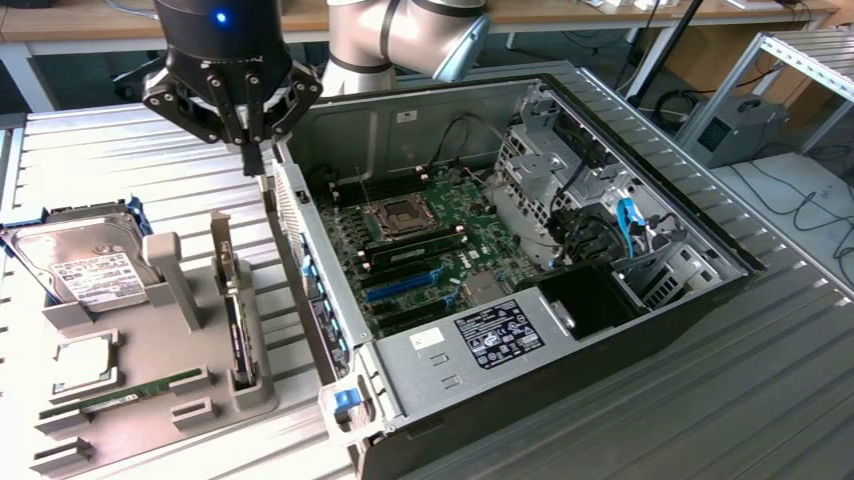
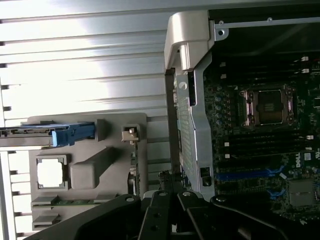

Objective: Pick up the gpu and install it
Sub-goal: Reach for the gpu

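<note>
While the gpu (image 1: 240,335) is left standing on edge in a slot of the grey holder (image 1: 160,425), just beside the open computer case (image 1: 302,262) on the exterior view's left, the gripper (image 1: 250,158) is seen poised near a corner of the case wall, well apart from the card. Its fingers are drawn together, with nothing clasped between them. A hard drive (image 1: 83,268) and a green memory stick (image 1: 127,395) are also kept in the holder.

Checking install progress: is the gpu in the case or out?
Out: the gpu stands on edge in the gray holder, outside the open case.
</note>
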Robot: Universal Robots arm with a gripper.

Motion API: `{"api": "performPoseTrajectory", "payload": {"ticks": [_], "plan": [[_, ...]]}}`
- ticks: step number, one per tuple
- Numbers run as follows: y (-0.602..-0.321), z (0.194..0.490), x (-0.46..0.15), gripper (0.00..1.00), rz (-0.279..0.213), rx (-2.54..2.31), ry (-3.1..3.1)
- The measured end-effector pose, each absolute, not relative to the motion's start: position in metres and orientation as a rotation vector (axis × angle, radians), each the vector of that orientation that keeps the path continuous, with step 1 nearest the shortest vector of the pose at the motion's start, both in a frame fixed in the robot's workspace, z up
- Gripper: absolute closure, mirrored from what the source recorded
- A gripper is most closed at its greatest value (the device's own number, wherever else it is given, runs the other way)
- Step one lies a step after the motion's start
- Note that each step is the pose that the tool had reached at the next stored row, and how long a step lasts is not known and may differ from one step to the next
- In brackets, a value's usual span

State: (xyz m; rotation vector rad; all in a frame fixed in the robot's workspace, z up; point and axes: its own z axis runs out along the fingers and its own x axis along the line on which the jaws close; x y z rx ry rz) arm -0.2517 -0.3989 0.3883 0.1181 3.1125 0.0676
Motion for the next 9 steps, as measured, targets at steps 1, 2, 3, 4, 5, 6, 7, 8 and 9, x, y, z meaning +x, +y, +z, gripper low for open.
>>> {"api": "performPoseTrajectory", "payload": {"ticks": [1, 2, 3, 4, 5, 6, 7, 8, 9], "plan": [[-0.3989, 0.3883, -0.252, 0.89, 0.068, 0.118, 3.113], [-0.3989, 0.3883, -0.2523, 0.89, 0.068, 0.118, 3.113], [-0.3989, 0.3882, -0.2526, 0.89, 0.068, 0.118, 3.112], [-0.3989, 0.3882, -0.2529, 0.89, 0.068, 0.118, 3.112], [-0.3989, 0.3881, -0.2532, 0.89, 0.068, 0.118, 3.112], [-0.3989, 0.3881, -0.2537, 0.89, 0.068, 0.118, 3.113], [-0.3989, 0.388, -0.2541, 0.89, 0.068, 0.118, 3.112], [-0.3989, 0.3879, -0.2545, 0.89, 0.068, 0.118, 3.112], [-0.399, 0.3879, -0.2548, 0.89, 0.068, 0.118, 3.112]]}}
